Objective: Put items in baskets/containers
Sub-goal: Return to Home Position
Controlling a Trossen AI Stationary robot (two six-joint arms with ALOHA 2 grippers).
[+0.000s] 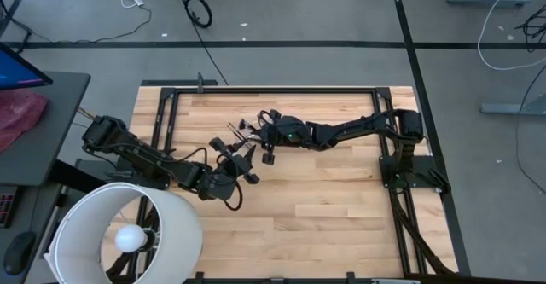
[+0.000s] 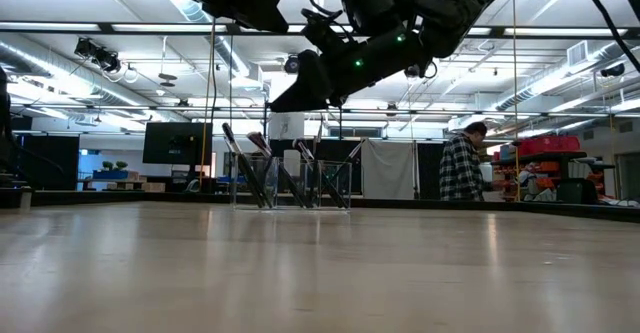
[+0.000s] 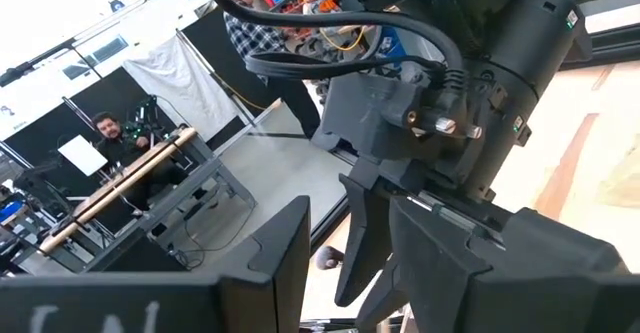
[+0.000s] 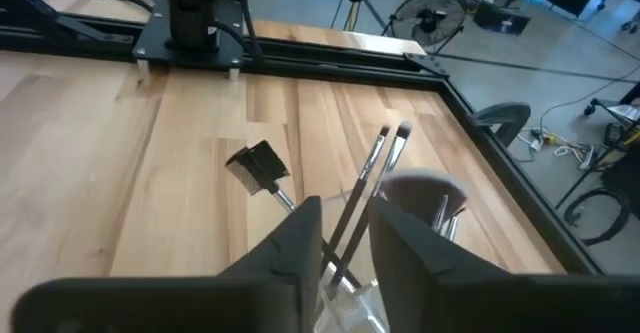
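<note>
The wooden table (image 1: 341,199) bears the clear cup (image 2: 335,185), the big white lampshade (image 1: 128,233) stands well apart from it, my right gripper (image 4: 345,213) hangs just above it, jaws parted and empty, my left gripper (image 3: 348,208) beside it likewise released, and slim dark-handled brushes (image 2: 245,165) lean inside it, bristles up.
</note>
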